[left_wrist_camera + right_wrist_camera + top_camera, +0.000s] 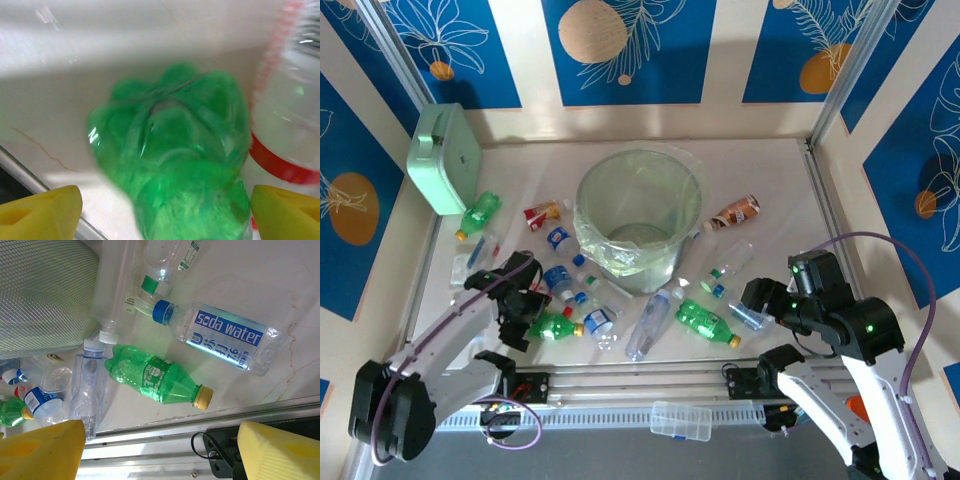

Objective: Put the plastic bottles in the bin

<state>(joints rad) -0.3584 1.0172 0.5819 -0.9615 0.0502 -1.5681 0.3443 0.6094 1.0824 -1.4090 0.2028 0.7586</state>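
**Bottles (650, 320) scattered before the bin (620, 245), left gripper (530, 318) poised at a green one**

Nearest us, a flat clear box (680, 420) lies at the near edge of the table (770, 170), between the two arm bases. Just beyond it, the left gripper sits low. Its yellow fingers (40, 212) are spread on either side of a green bottle (175, 165) that lies on its side. We judge that a grasp is about to begin, so the next move calls for closing, lifting, and carrying the bottle right and far to the bin. A clear red-banded bottle (285, 125) lies close beside the green one and could get nudged.

On the right, the right gripper (160, 455) hovers spread and empty. Beyond its fingers lie a second green bottle (157, 377) with a yellow cap and a soda water bottle (225, 337).

Farther on, more bottles crowd the foot of the bin, which stands mid-table and seems to hold none. A mint-green case (445, 158) stands at the far left.
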